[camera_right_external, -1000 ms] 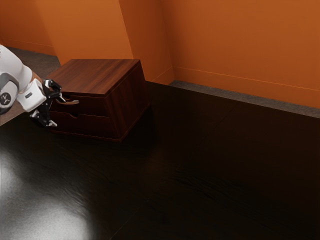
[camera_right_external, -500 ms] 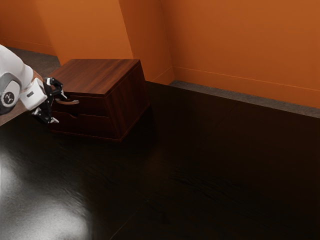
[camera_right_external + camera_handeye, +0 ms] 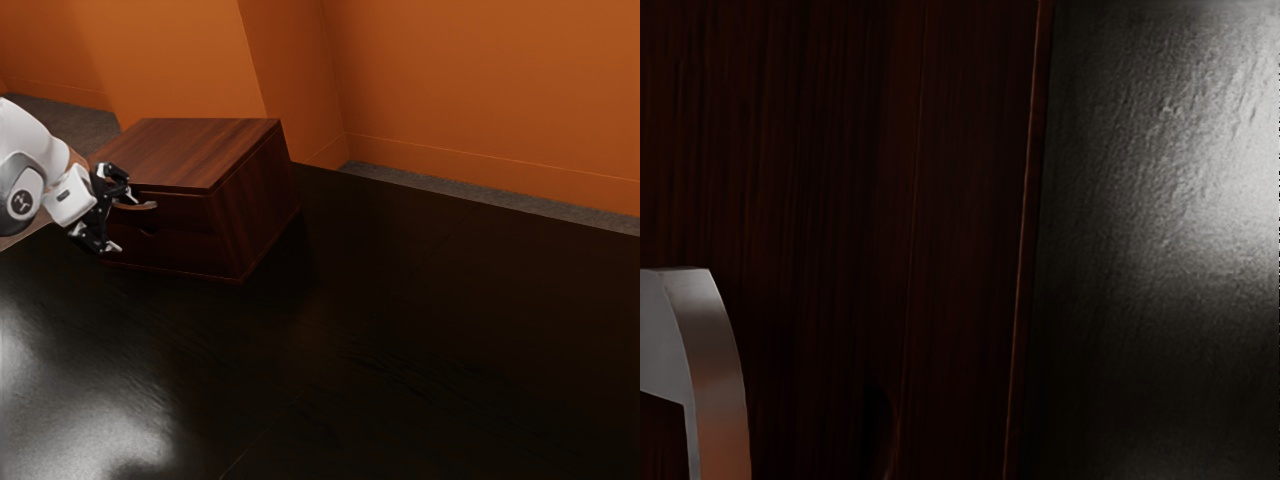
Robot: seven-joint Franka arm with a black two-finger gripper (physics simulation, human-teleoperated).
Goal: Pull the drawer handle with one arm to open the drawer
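Black fingers (image 3: 115, 183) of the gripper (image 3: 112, 216) stand spread apart at the cabinet's front, at the far left of the exterior view. One is just above the near end of the handle (image 3: 136, 205) and the other lower down, so the handle's end lies between released fingers that do not clamp it. The handle is a pale curved bar with its long axis level across the face of the upper drawer (image 3: 180, 208), bowing out from the wood toward the exterior view's left. That drawer is in the top half of the dark wooden cabinet (image 3: 200, 150), in the upper left of the frame; how far out it stands I cannot tell. In the wrist view the handle (image 3: 700, 370) is a grey bent strip close against the drawer's dark grain (image 3: 860, 200), with the cabinet's edge and the glossy floor (image 3: 1160, 250) beyond. Behind the gripper, a white wrist leads back to the arm (image 3: 25, 150), which enters at the exterior view's left edge, its hand aimed rightward at the drawer front. Black shiny floor (image 3: 400, 350) spreads below orange walls (image 3: 480, 80).
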